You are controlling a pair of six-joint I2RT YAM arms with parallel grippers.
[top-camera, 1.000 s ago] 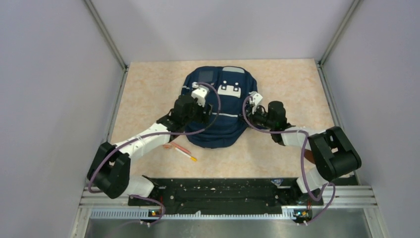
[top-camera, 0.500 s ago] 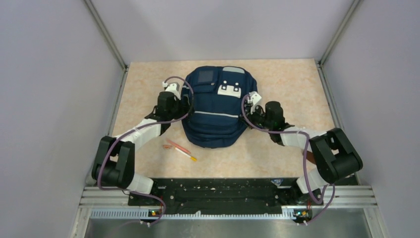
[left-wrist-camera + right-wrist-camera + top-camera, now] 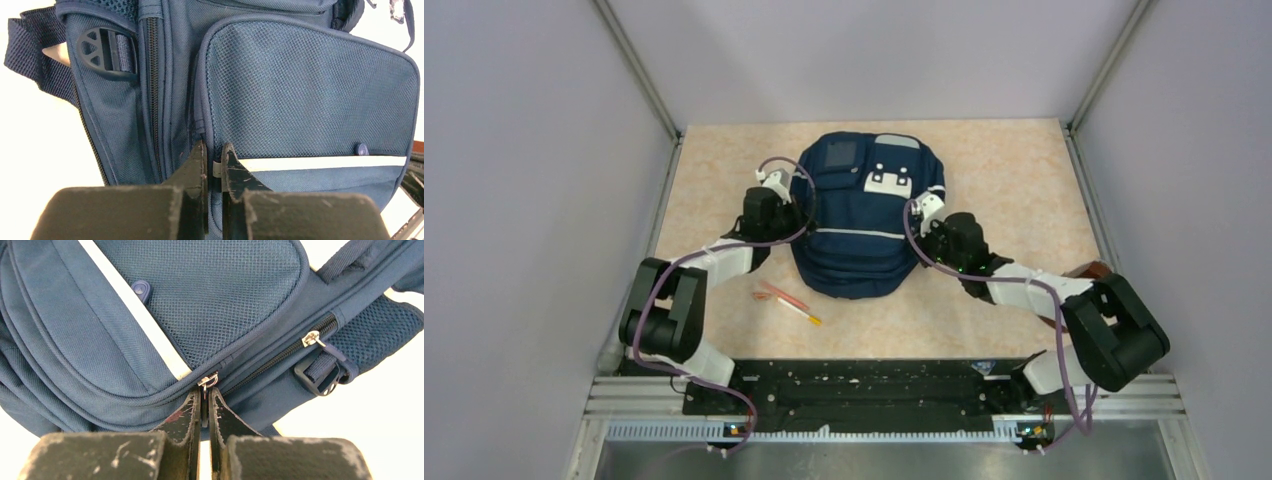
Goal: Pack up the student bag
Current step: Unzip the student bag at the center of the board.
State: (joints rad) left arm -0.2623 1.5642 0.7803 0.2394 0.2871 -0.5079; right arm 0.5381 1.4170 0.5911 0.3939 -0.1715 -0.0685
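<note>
Here, left pincer (image 3: pixel 214 150) outstretched, right pincer (image 3: pixel 205 392) likewise, both pinching student bag's (image 3: pixel 859 225) flanks.

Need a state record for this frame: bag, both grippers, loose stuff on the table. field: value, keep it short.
bag: student bag lying flat mid-table, front pocket facing up
left: left gripper shut on the student bag, pinching the pocket seam at the end of the reflective stripe
right: right gripper shut on the zipper pull at the front pocket edge
loose: thin orange and yellow pens on the table, near-left of the bag, not touching it
</note>
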